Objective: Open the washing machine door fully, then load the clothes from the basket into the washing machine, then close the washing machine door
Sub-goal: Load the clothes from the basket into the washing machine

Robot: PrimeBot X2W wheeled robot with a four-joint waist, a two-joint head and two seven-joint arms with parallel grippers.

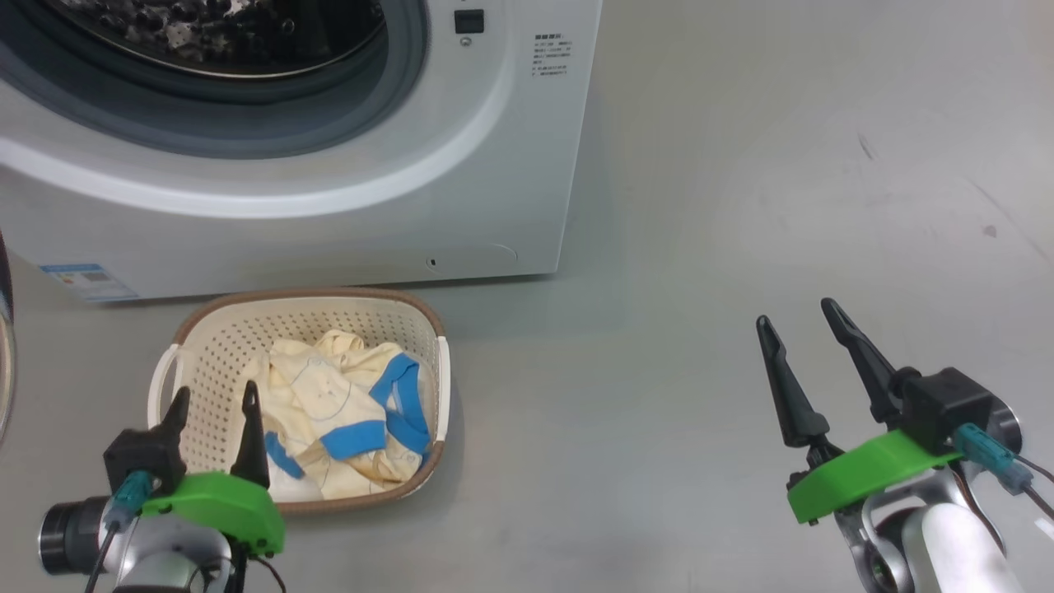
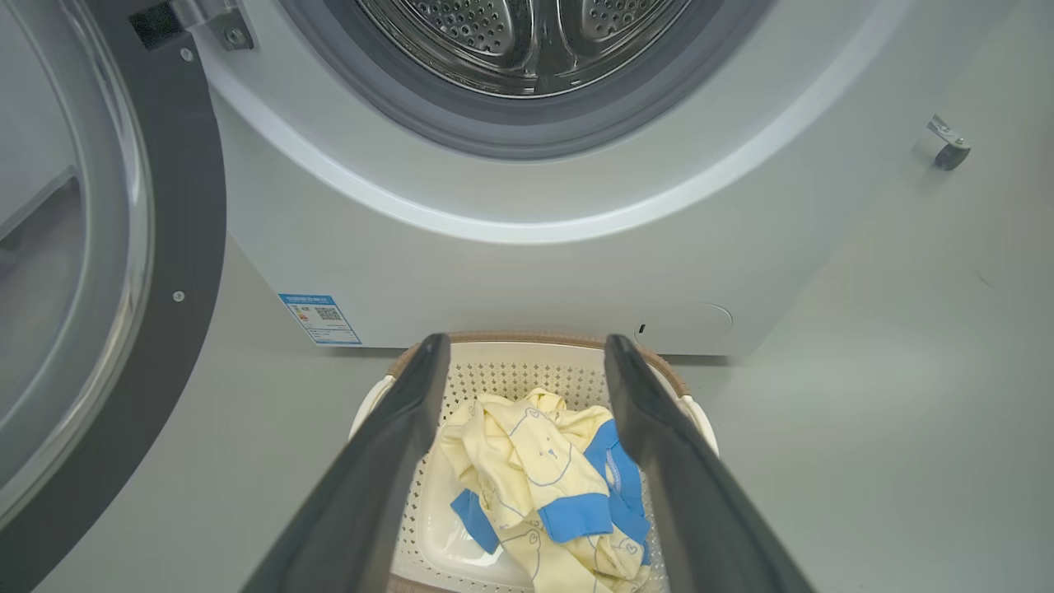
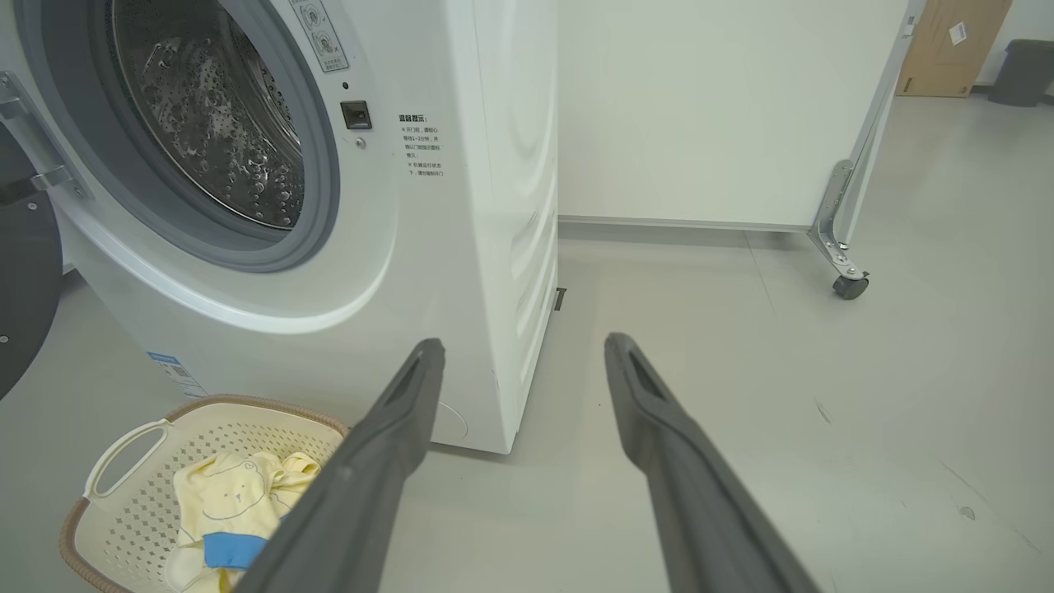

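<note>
Quick one on where things sit right now. The clothes (image 1: 346, 412) are bunched in the basket (image 1: 313, 295), which is on the floor (image 1: 741, 206) right up against the front of the washing machine (image 1: 329, 222), just below the drum (image 2: 527, 41) opening. My left claw (image 1: 216, 387) hangs over the basket's near-left edge, fingers spread wide and gripping nothing. In the left wrist view the cream and blue heap lies dead ahead and a bit below, framed right between my two fingers, so it's basically a straight dip forward and down. The heap is crumpled with no real long axis I can call. The blue band across the near side looks like the easiest bit to pinch, I reckon. My right claw (image 1: 794, 311) is also wide open and empty, but it's well off to the right over bare floor, pointing past the machine's corner, so the left arm is clearly the nearer one for this grab. The door (image 2: 165, 247) is swung out on my left and the drum mouth looks clear, so I'd say the door step is done and the pick comes next. After the pinch, the lift goes up and forward into the opening.
</note>
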